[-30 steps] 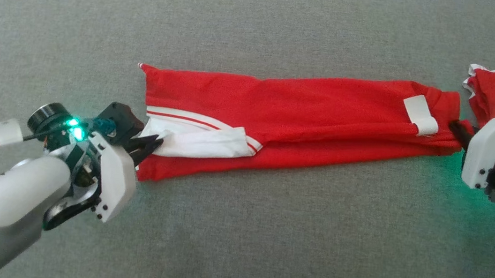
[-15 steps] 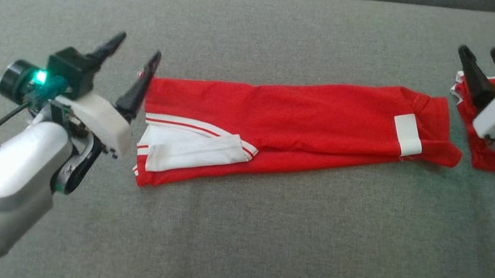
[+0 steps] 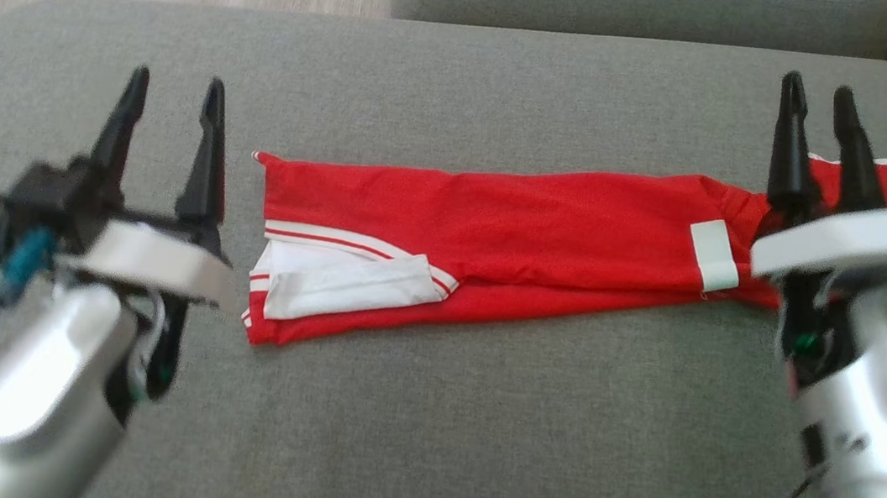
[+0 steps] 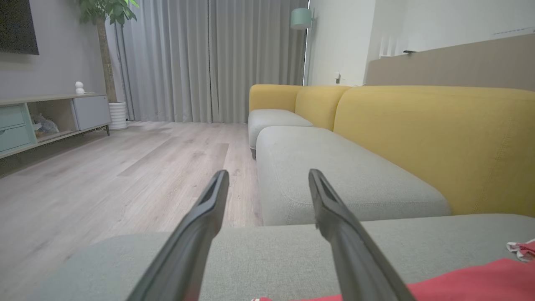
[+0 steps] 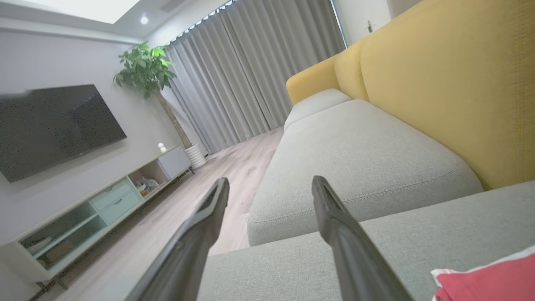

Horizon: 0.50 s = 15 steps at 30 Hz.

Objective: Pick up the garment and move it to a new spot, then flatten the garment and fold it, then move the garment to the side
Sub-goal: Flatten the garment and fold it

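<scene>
The red garment (image 3: 549,220) lies in a long folded strip across the middle of the grey cushion (image 3: 421,432). Your left gripper (image 3: 176,81) hovers beside its white-trimmed end, fingers wide and empty, pointing at the far edge. Your right gripper (image 3: 818,85) is posed likewise at the opposite end.

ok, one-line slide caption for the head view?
Left gripper and right gripper, both open, at either end of the red garment laid out as a long strip on the grey cushion.
</scene>
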Tool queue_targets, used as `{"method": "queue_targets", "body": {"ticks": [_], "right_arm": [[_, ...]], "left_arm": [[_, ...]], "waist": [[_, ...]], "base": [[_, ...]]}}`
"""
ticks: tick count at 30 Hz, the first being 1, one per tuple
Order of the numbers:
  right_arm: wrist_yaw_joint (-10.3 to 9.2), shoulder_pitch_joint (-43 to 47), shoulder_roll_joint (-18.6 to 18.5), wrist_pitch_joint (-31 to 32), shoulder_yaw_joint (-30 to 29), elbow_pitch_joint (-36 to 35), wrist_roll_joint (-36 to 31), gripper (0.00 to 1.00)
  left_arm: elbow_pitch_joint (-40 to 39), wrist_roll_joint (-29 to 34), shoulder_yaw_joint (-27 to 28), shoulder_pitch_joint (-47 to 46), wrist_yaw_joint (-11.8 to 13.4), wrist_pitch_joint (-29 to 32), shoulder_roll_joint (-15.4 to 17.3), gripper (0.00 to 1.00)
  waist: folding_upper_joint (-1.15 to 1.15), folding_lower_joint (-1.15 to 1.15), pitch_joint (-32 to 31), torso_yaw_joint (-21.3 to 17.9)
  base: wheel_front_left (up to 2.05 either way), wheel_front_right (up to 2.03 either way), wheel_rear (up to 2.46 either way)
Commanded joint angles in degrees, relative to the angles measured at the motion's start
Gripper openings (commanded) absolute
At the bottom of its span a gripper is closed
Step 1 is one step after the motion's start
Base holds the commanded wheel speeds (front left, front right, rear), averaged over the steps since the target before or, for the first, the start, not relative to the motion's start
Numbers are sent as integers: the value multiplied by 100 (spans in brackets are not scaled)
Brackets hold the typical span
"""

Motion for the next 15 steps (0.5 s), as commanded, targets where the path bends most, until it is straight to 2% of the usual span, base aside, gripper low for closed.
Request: {"method": "queue_targets", "body": {"ticks": [1, 4, 6, 9, 15], "right_arm": [[-4, 171, 218, -59, -239, -391, -343, 100], [-4, 876, 782, -61, -915, -859, -1090, 100], [-4, 1301, 969, -62, -1140, -1089, -1407, 100], [-4, 1789, 1055, -62, -1244, -1323, -1665, 100], [-4, 2177, 1065, -63, -1143, -1553, -1509, 100]], "left_arm": [[-193, 177, 439, 61, 13, -52, 46, 100], [-300, 527, 946, 649, -55, -53, -293, 100], [-329, 786, 1198, 994, -172, -53, -520, 100], [-274, 1179, 1449, 1403, -362, -54, -823, 100], [-124, 1725, 1929, 1712, -795, -54, -1292, 100]], "waist": [[0, 0, -20, -9], [0, 0, -63, -47], [0, 0, -79, -61], [0, 0, -104, -79], [0, 0, -32, -65]], "base": [[0, 0, 0], [0, 0, 0], [0, 0, 0], [0, 0, 0], [0, 0, 0]]}}
